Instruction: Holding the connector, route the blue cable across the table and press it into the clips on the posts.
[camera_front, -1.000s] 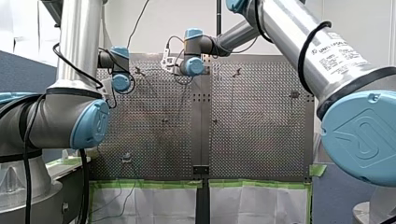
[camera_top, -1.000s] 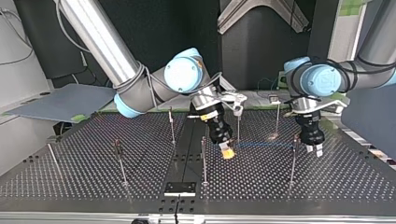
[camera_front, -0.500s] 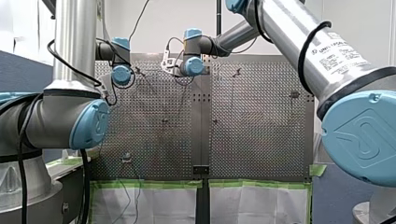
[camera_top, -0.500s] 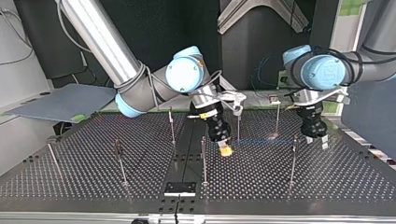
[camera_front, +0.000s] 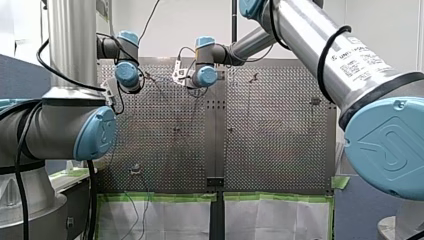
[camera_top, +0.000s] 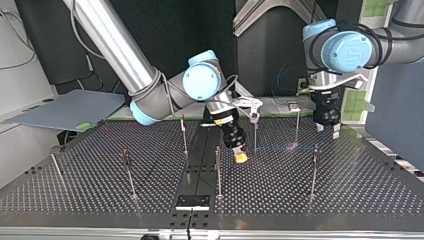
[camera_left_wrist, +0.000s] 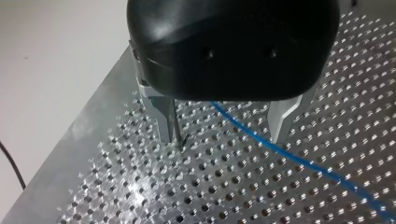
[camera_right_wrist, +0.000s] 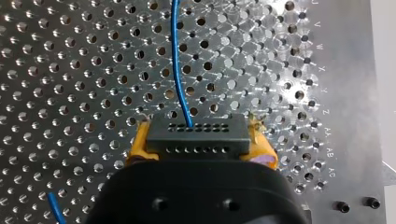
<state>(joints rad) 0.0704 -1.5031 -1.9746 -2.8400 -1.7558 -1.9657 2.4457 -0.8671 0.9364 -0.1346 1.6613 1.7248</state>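
Our right gripper clamps its yellow-padded fingers on the black connector, low over the middle of the desk. The blue cable runs from it toward 3 o'clock in the top view, under our left gripper, whose metal fingers stand wide apart, empty. We judge the routing barely begun (no clip visibly filled); posts toward 9 o'clock wait.

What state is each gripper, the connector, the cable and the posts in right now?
Left gripper, open, empty.
Right gripper, shut on connector.
Connector, held between yellow pads.
Blue cable, plugged into connector, trailing over table.
Posts, upright.
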